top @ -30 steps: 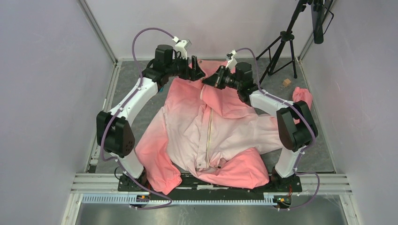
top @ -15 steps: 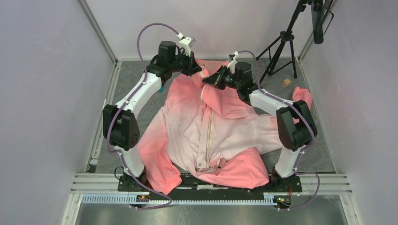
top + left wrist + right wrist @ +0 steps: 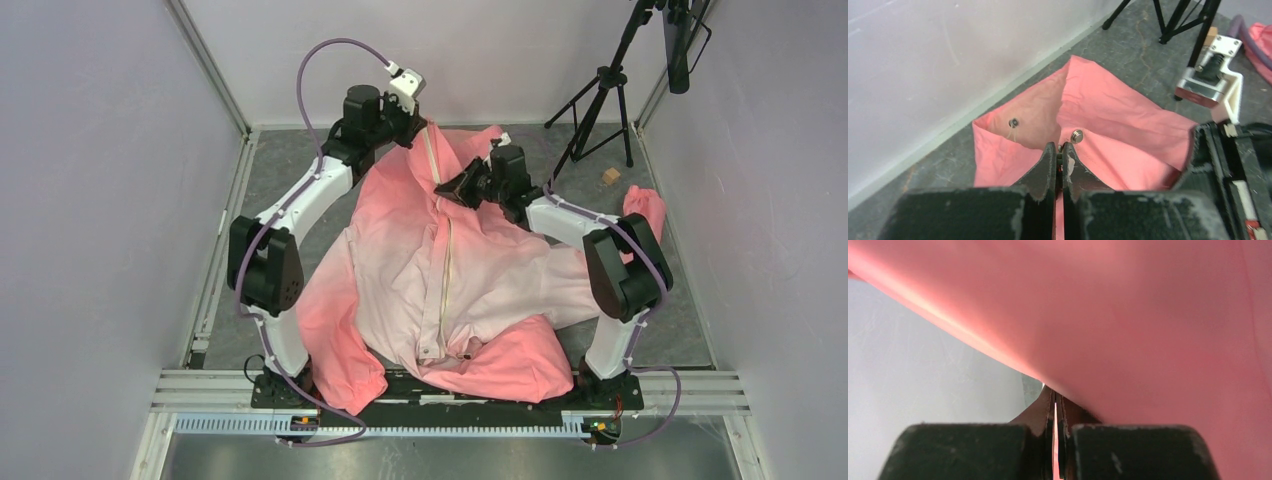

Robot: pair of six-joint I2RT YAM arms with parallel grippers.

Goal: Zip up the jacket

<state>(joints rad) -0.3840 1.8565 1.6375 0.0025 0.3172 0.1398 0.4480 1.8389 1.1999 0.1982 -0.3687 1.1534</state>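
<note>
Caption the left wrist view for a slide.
Left end effector shut on the jacket at its collar edge, beside a metal snap.

- Left pincer (image 3: 421, 127): was beside the collar (image 3: 470, 142); now higher and closer to the far wall.
- Left arm (image 3: 300, 200): elbow shifted inward, toward the jacket (image 3: 420, 270). Its cable (image 3: 330, 55) loop now arches taller.
- Collar: was bunched at the right pincer, off the worktop (image 3: 280, 170); now drawn taut toward the wall.
- Zipper strip (image 3: 432, 160): upper length newly exposed, running up to the left pincer.
- Right pincer (image 3: 445, 190): shifted slightly nearer the bases, further down the strip.
</note>
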